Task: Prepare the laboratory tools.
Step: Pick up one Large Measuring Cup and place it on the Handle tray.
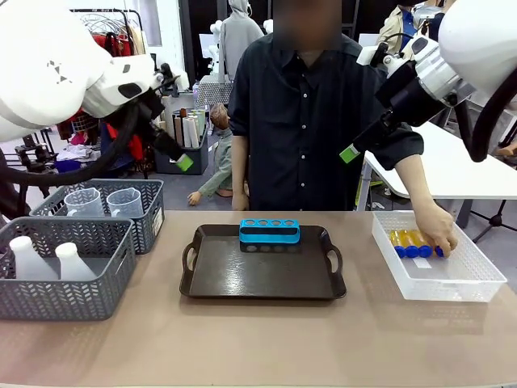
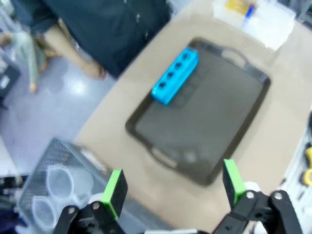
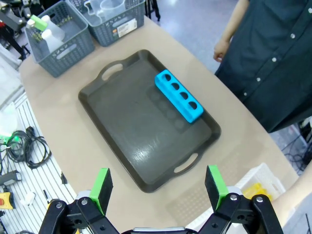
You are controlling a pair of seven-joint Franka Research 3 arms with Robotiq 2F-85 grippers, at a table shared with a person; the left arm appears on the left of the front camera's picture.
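Blue-capped tubes of amber liquid (image 1: 416, 244) lie in a clear bin (image 1: 477, 279) at the right, and a person's hand (image 1: 437, 233) rests on them. Two clear measuring beakers (image 1: 105, 202) stand in the rear grey basket, and two white conical flasks (image 1: 42, 259) in the front one. My left gripper (image 1: 181, 159) hangs high over the baskets, open and holding nothing (image 2: 174, 183). High at the right, my right gripper (image 1: 350, 152) is also open with nothing in it (image 3: 158, 186). The right wrist view shows the flasks (image 3: 48, 29), the beakers (image 3: 105, 7) and the tubes (image 3: 256, 190).
A dark tray (image 1: 266, 279) sits mid-table with a blue four-hole rack (image 1: 269, 231) at its far edge, its holes unfilled. The grey baskets (image 1: 81, 295) fill the left side. The person stands at the far edge behind the tray.
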